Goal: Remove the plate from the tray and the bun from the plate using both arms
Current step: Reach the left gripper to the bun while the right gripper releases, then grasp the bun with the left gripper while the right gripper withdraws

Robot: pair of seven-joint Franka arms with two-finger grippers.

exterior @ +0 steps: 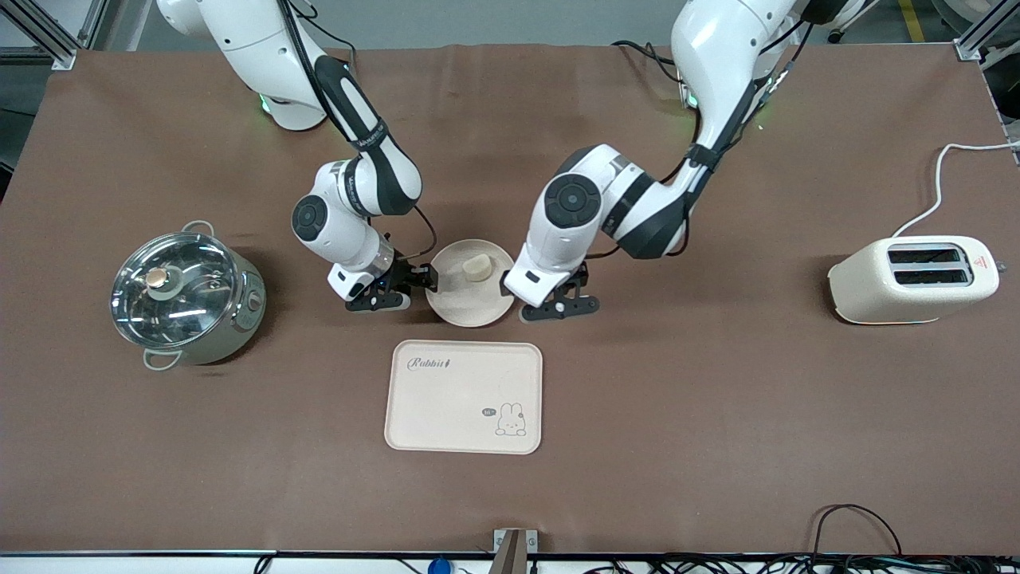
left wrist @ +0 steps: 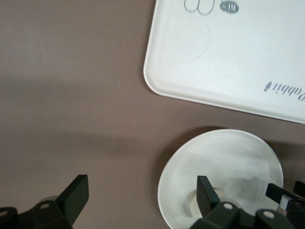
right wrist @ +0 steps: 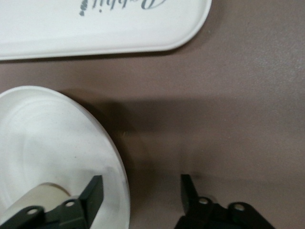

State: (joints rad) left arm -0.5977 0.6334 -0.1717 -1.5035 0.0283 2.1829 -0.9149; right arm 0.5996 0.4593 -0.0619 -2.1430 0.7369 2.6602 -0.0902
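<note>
The round cream plate [exterior: 466, 303] lies on the brown table with the pale bun [exterior: 478, 267] on it. My right gripper [exterior: 418, 281] is open at the plate's edge toward the right arm's end of the table. In the right wrist view [right wrist: 140, 193] one finger is over the plate [right wrist: 47, 138] beside the bun [right wrist: 40, 196], the other outside the rim. My left gripper [exterior: 522, 293] is open at the plate's other edge. In the left wrist view [left wrist: 141, 198] it also straddles the rim of the plate [left wrist: 224, 160], with the bun [left wrist: 192, 204] by the inner finger.
The rectangular cream tray with the rabbit drawing [exterior: 464, 396] lies nearer the front camera than the plate, also seen in both wrist views [left wrist: 228, 52] [right wrist: 95, 24]. A steel pot with a glass lid [exterior: 187, 299] stands toward the right arm's end, a cream toaster [exterior: 912, 279] toward the left arm's end.
</note>
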